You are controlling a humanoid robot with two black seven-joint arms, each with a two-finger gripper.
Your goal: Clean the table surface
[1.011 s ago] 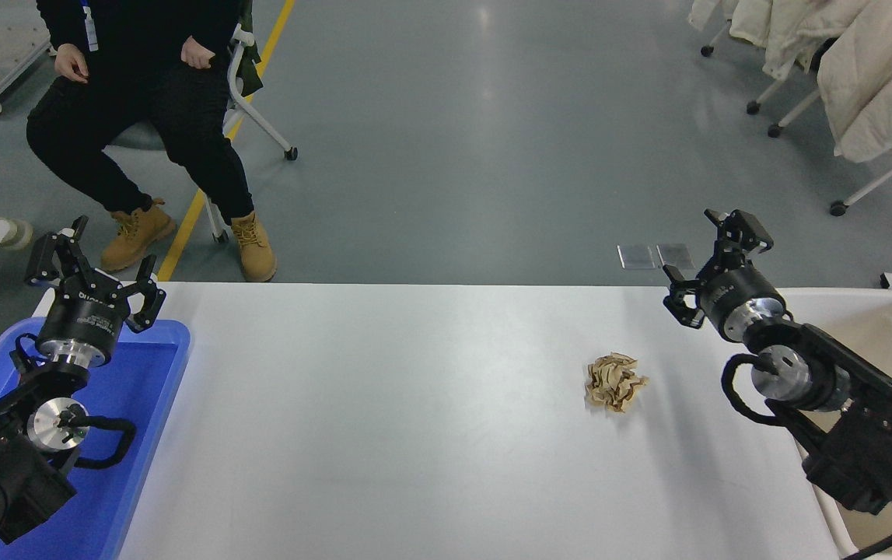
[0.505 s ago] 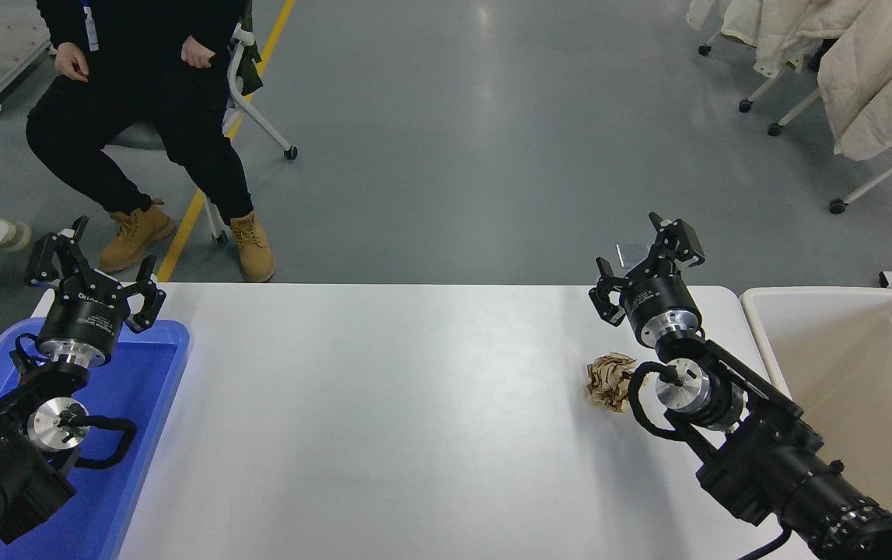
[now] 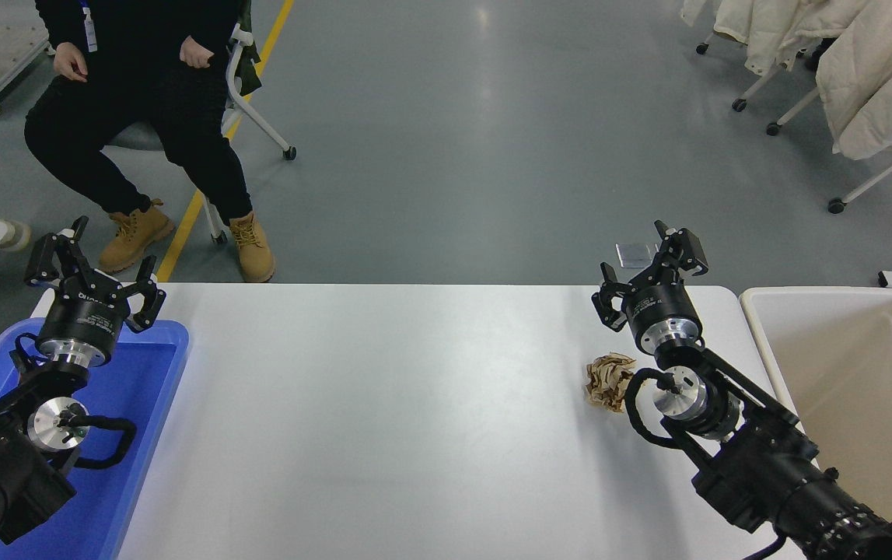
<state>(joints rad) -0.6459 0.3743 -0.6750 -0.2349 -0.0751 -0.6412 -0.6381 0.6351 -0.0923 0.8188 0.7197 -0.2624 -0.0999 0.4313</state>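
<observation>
A wide, matte white table surface fills the lower half of the view, seen from above. Its long axis runs left to right, from nine o'clock to three o'clock, and its far edge lies level across the middle of the picture, with rounded corners at both far ends.

At the seven o'clock corner, the left arm rests over a blue plastic tray that sits on the table's left end. The left gripper points toward twelve o'clock, away from the camera, with its black fingers spread apart and nothing between them.

The right arm enters from the five o'clock corner and reaches diagonally up toward the table's far right corner. The right gripper hangs over that far edge, pointing toward about eleven o'clock, its fingers spread wide and empty.

A small wad of crumpled tan paper lies on the white surface at about three o'clock from the table's centre. It sits just beside the right arm's wrist joint, on its left; part of the wad is hidden behind the arm's black cable loop.

A beige plastic bin stands at the table's right end, at three o'clock, open at the top.

Beyond the table, at eleven o'clock, a person in dark clothes and tan boots sits on a wheeled chair on the grey floor.
</observation>
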